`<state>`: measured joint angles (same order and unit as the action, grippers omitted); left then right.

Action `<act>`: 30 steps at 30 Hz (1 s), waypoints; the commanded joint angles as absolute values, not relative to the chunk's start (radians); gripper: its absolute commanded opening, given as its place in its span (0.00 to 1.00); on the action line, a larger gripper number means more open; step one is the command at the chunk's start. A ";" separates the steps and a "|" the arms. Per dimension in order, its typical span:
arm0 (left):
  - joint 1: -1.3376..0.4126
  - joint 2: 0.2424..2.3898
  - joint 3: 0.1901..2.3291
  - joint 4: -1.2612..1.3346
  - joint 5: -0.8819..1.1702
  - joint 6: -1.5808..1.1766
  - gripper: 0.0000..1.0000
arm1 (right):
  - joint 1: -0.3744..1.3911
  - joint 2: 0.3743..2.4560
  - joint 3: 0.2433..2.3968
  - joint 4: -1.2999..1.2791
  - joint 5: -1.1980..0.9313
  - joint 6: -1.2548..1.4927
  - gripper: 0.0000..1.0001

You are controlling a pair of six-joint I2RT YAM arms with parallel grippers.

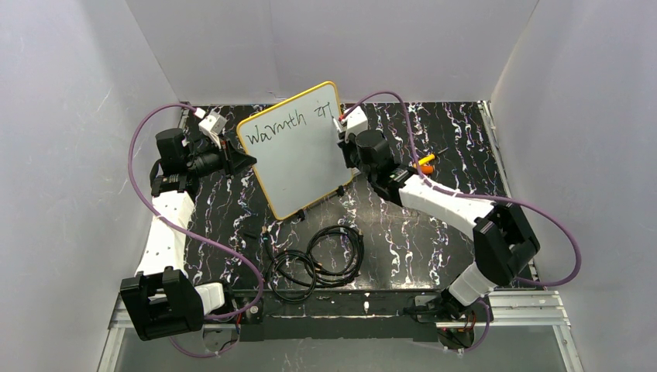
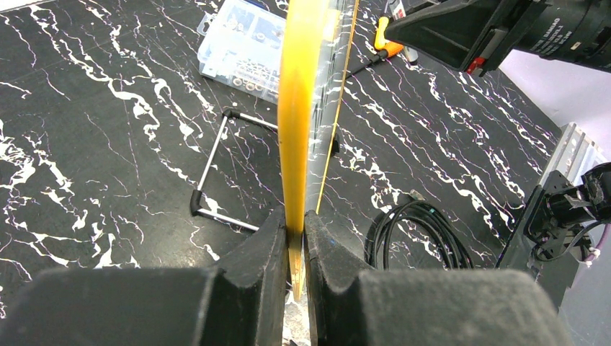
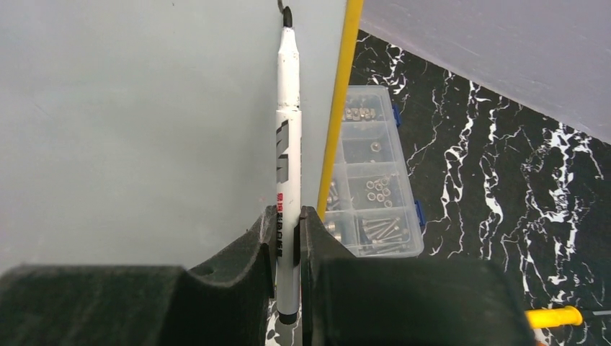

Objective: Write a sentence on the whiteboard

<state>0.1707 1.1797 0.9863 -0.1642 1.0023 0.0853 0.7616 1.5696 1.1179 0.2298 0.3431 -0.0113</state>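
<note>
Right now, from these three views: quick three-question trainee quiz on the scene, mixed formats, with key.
1. True or false: the left jaws grip the edge of the yellow-framed white rectangular whiteboard.
2. The right jaws hold: A) an orange-handled tool; B) a slim white black-tipped marker pen; C) a coiled black cable.
3. Fill in: the first black handwritten word on the board reads ____.
Key: 1 true; 2 B; 3 Warmth.

Bright, even light from above — shadows fall soft on the tabletop (image 1: 403, 232). In the left wrist view the whiteboard (image 2: 299, 130) edge blurs yellow toward 12 o'clock.
</note>
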 commanded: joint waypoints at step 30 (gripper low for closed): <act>0.162 1.137 0.976 -0.212 1.020 0.079 0.00 | 1.140 1.674 1.434 -0.061 0.363 0.052 0.01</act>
